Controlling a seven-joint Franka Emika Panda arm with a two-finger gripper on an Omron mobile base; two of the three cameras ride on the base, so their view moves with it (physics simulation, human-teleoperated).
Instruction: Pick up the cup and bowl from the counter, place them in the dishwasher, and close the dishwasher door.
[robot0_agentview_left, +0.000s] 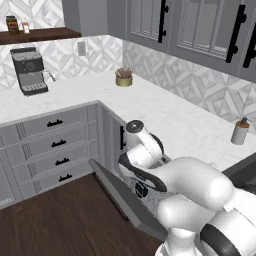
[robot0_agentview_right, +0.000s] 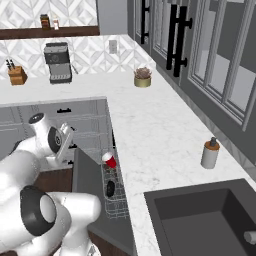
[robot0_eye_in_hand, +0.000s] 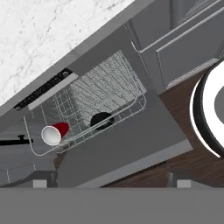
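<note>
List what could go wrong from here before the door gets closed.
1. The cup lies on its side at the rack's front corner; swinging the door up may roll or jolt it out.
2. The rack could slide out over the lowered door, so closing could jam against it.
3. The open gripper hangs above the door, not at its handle; a push off-centre might slip.
</note>
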